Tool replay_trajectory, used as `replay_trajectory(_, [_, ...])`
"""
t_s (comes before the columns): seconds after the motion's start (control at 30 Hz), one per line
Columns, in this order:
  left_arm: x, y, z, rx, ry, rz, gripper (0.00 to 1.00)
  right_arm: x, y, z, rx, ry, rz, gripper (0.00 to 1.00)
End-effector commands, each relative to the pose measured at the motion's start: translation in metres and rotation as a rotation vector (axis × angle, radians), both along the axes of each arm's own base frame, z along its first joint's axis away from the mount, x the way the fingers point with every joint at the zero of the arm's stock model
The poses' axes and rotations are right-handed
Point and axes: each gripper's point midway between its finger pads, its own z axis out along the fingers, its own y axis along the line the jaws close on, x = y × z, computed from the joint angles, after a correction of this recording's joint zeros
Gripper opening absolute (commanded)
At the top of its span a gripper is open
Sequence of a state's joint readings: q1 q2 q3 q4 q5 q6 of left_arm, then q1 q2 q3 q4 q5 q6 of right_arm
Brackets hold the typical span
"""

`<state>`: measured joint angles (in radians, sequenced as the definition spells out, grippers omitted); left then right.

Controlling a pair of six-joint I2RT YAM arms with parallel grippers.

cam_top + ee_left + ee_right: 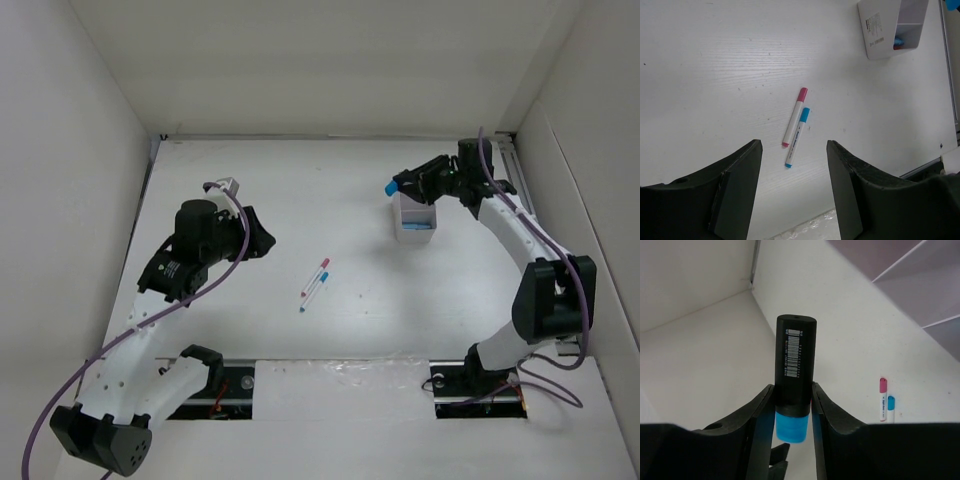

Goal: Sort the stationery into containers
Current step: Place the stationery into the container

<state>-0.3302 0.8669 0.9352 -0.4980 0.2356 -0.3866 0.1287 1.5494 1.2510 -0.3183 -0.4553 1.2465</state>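
Observation:
Two thin white pens lie side by side mid-table, one with a pink cap [316,276] [794,117] [883,399] and one with a blue cap [312,292] [797,137] [891,409]. The white translucent box [414,212] [875,35] stands at the back right with blue and red pieces [897,43] inside. My right gripper [402,184] [792,386] is shut on a black marker with a blue end [391,187] [796,355], held in the air just above and left of the box. My left gripper [264,240] [794,144] is open and empty, above the table left of the pens.
White enclosure walls stand at the left [70,150], back and right. A metal rail [508,160] runs along the table's right side near the box. Crinkled plastic film [350,368] covers the near edge between the arm bases.

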Motion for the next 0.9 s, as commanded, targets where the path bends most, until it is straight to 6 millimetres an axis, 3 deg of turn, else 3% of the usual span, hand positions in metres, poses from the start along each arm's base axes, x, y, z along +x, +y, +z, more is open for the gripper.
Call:
replay_trajectory(0.0, [0.001,-0.002,0.017,-0.019,-0.051,-0.008,0.51,0.011,0.006,0.026,0.179,-0.046,0.030,0.11])
replay_trajectory(0.23, [-0.001,-0.001,0.018,-0.019,-0.051,-0.008,0.51,0.033,-0.023,0.021,0.262,-0.026,-0.062,0.11])
replay_trajectory(0.87, [0.004,-0.001,0.014,-0.008,-0.035,0.000,0.51,0.040,-0.053,-0.036,0.284,0.095,-0.177,0.11])
